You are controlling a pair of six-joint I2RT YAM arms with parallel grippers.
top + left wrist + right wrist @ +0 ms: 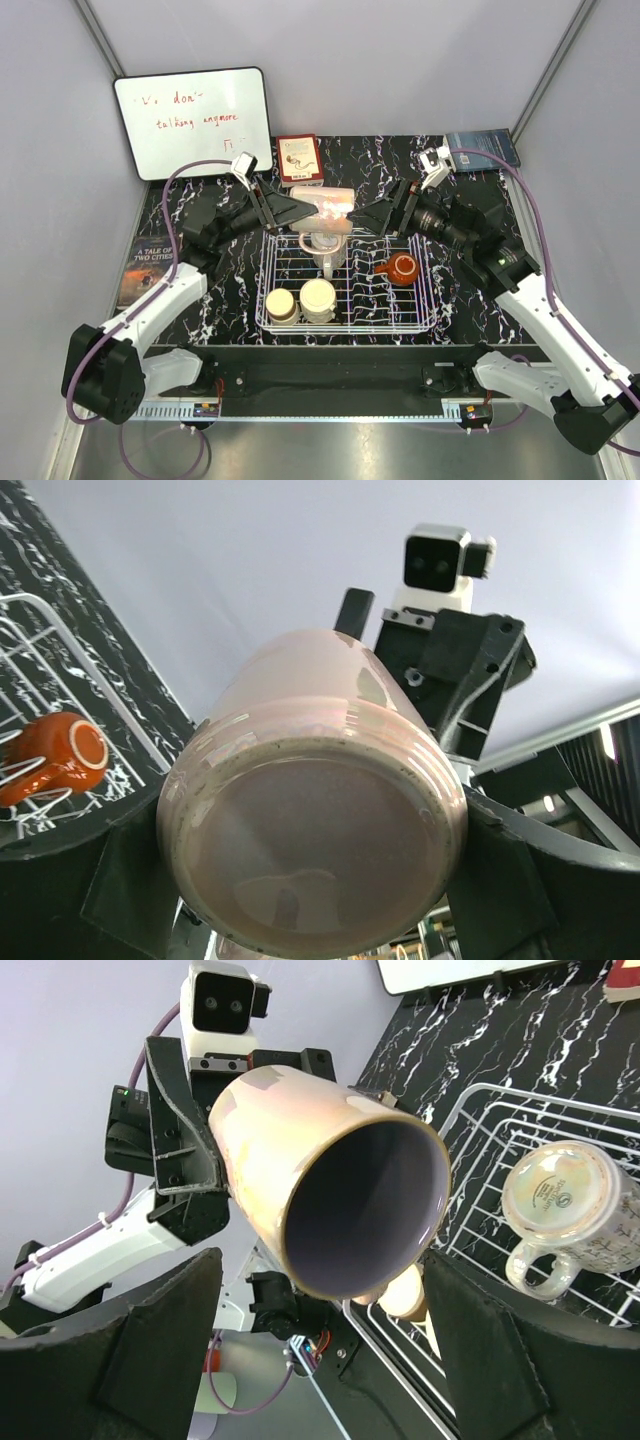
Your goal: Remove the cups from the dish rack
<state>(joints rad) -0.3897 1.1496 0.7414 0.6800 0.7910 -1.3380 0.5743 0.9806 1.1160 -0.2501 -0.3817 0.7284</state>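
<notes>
A pinkish-beige cup (322, 203) hangs on its side above the back edge of the white wire dish rack (420, 300). My left gripper (300, 208) is shut on its base end; in the left wrist view the cup's bottom (310, 820) fills the space between the fingers. My right gripper (368, 216) is open, its fingers either side of the cup's mouth (365, 1210), with a gap on the left. In the rack sit a cream mug (328, 250), a tan-brown cup (281, 304), a cream cup (318, 298) and a reddish-brown handled cup (402, 267).
A whiteboard (192, 120) leans on the back wall, a red booklet (299, 158) lies behind the rack. A book (145, 268) lies at the left edge, a dark book (482, 148) at the back right. The black marbled table (230, 300) flanks the rack.
</notes>
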